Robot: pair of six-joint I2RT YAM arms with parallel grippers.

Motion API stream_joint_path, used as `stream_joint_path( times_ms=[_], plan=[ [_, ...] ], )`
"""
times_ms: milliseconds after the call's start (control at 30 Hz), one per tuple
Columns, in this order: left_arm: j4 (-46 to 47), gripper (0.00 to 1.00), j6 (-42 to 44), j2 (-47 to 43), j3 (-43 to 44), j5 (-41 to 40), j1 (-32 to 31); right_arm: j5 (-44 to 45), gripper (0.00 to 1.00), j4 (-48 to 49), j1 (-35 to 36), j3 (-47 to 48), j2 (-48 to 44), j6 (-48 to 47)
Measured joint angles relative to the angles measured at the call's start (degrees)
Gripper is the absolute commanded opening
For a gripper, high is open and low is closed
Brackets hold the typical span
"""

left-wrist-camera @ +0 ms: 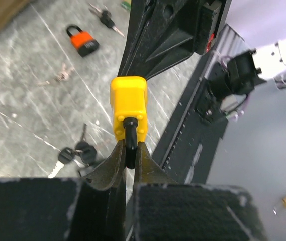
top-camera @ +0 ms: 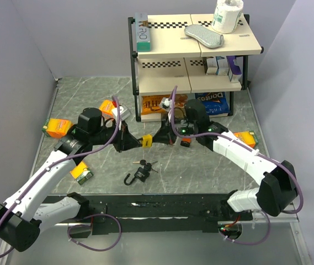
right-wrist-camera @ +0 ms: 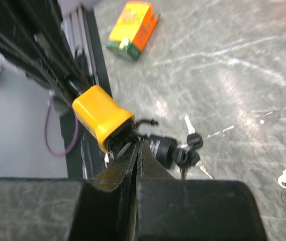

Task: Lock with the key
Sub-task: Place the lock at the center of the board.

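A yellow padlock [top-camera: 146, 141] hangs in the air between my two grippers, above the table's middle. My left gripper [top-camera: 137, 142] is shut on its black shackle [left-wrist-camera: 130, 143]; the yellow body [left-wrist-camera: 128, 108] sticks out past the fingertips. My right gripper [top-camera: 158, 139] meets the lock from the other side. In the right wrist view the right gripper [right-wrist-camera: 140, 143] is shut on a thin key at the keyhole face of the yellow padlock [right-wrist-camera: 100, 116]. Most of the key is hidden between the fingers.
A black padlock [top-camera: 142, 172] with a bunch of keys [right-wrist-camera: 190, 150] lies on the table below. An orange padlock [top-camera: 185, 142] lies near the right arm. Orange boxes [top-camera: 57, 127] lie at the left and right. A shelf unit [top-camera: 192, 55] stands at the back.
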Motion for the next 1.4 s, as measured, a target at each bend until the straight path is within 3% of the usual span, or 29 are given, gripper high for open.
stream_joint_path(
  times_ms=[333,433,467,567,700,800,1067,1233,1400],
  plan=[
    [3.26,0.01,-3.28,0.09,-0.98,-3.96,0.04,0.39,0.02,5.97,-1.33,0.02,2.14,6.16],
    [3.06,0.01,-3.63,0.07,-0.98,-3.17,1.05,0.24,0.21,4.02,-1.40,0.59,2.19,4.68],
    [3.10,0.01,-3.63,0.04,-0.98,-2.01,2.08,-0.09,0.37,2.73,-1.53,1.18,2.19,3.30],
    [3.52,0.01,-3.52,0.61,-1.18,1.95,6.62,-3.32,0.63,-1.60,-3.34,3.19,2.10,-0.79],
    [2.93,0.01,-3.15,1.99,-1.31,6.32,11.19,-5.66,0.74,-6.86,-6.54,6.01,1.31,-9.79],
    [2.51,0.01,-3.21,3.08,-1.33,10.60,11.43,-5.16,0.87,-9.14,-7.82,5.92,-0.22,-15.17],
    [4.44,0.01,-7.34,6.67,-1.42,18.01,11.30,0.48,0.93,-8.17,0.22,5.49,-4.35,-26.99],
    [4.13,0.01,-9.22,9.92,-1.33,18.67,11.04,5.46,0.91,-4.11,6.40,2.23,-7.13,-34.56],
    [3.82,0.01,-10.75,10.56,-1.33,18.18,9.97,9.03,0.88,-2.86,8.31,1.44,-6.91,-39.80]
  ],
)
